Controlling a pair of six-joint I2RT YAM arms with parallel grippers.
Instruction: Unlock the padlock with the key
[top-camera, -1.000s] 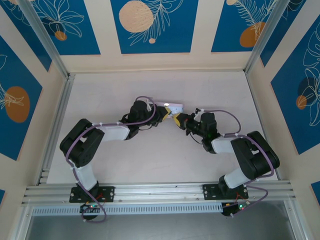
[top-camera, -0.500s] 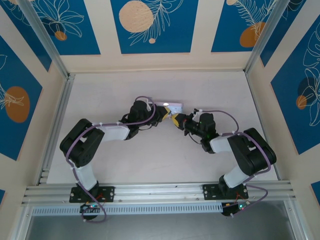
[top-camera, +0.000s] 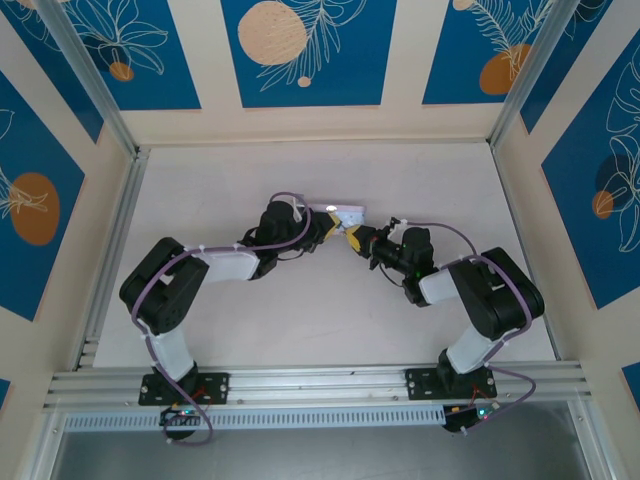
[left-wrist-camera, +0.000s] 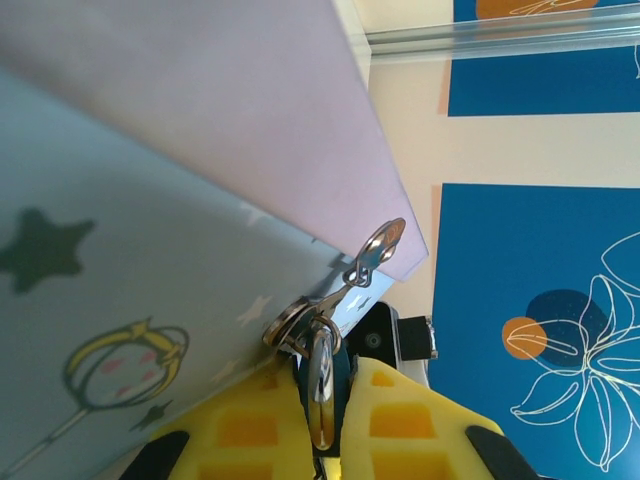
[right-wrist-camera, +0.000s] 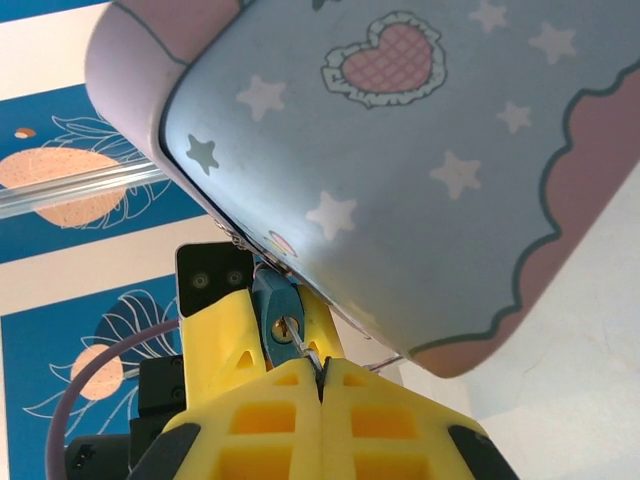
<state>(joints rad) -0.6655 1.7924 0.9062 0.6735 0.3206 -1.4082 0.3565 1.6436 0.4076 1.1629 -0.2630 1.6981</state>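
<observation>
Right gripper (right-wrist-camera: 321, 378) is clenched tight on the one key (right-wrist-camera: 303, 350) — a thin metal sliver, long axis running up and left from the yellow waffle-patterned fingertips, tip at the keyhole of the single padlock (right-wrist-camera: 270, 300). That little blue-bodied lock is pinched in the left gripper (left-wrist-camera: 325, 400), its shiny shackle looped at the wire hasp (left-wrist-camera: 375, 245) of the one tin box (right-wrist-camera: 420, 150) — smooth, round-cornered, light blue with stars and a heart.

top: high behind the bases (top-camera: 185, 385), looking down on the whole table (top-camera: 300, 320)
left wrist: tight against the tin (left-wrist-camera: 120, 250)
right wrist: tight, from the opposite side
shared: padlock (right-wrist-camera: 272, 312), low in both wrist frames
</observation>
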